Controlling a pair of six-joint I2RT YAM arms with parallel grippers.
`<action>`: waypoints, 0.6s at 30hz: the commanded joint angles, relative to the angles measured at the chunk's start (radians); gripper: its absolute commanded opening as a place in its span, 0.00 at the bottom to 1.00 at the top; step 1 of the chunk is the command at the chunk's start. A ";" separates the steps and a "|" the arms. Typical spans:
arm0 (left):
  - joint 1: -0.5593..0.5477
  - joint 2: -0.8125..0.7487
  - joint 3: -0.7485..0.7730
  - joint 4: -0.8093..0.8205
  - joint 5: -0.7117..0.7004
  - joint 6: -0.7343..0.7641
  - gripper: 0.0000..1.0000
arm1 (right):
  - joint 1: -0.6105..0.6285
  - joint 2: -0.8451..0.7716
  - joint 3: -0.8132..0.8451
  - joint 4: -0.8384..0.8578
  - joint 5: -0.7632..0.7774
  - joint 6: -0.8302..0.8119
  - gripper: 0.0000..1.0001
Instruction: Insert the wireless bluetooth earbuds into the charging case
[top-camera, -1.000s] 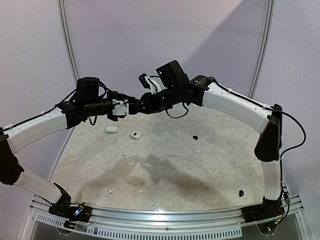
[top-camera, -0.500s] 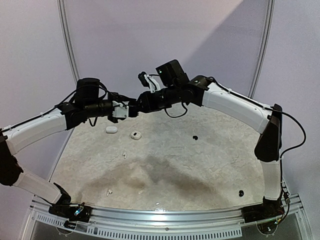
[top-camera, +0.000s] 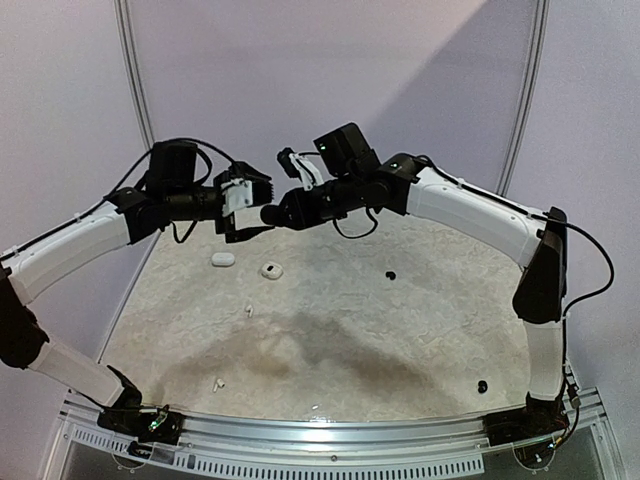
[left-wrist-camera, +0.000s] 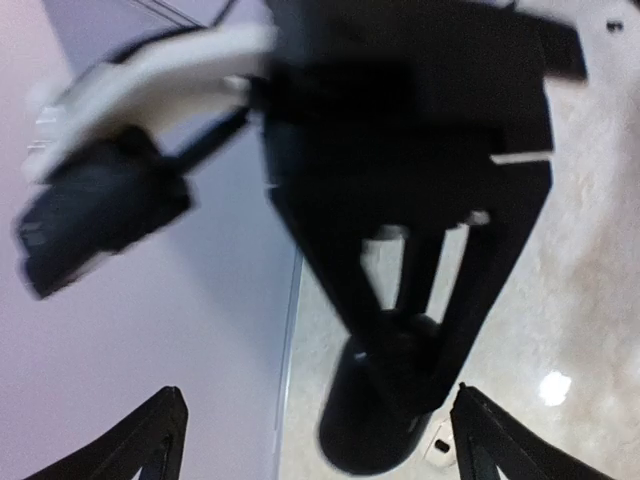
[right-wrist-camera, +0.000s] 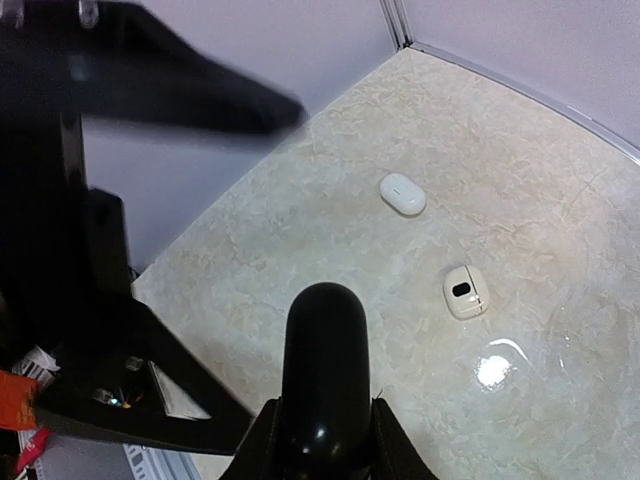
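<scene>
While black case seems gripped | white case, open case beneath

I'm looking at a left arm and a right arm built alike: glossy white shells on the long links, with matte black housings at every joint. Each wrist carries 1 boxy black camera block. Thin black cables loop loosely off the links. Slim, tapering black fingers finish each wrist.

pill case: black | closed case: white | table: mottled beige
</scene>
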 joint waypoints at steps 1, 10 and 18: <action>0.141 -0.004 0.091 -0.194 0.461 -0.407 0.98 | -0.012 -0.154 -0.158 0.110 -0.021 -0.147 0.00; 0.169 -0.070 -0.062 0.121 0.789 -0.903 0.79 | -0.013 -0.448 -0.490 0.486 -0.232 -0.306 0.00; 0.085 -0.076 -0.136 0.537 0.713 -1.219 0.51 | -0.008 -0.428 -0.443 0.489 -0.280 -0.314 0.00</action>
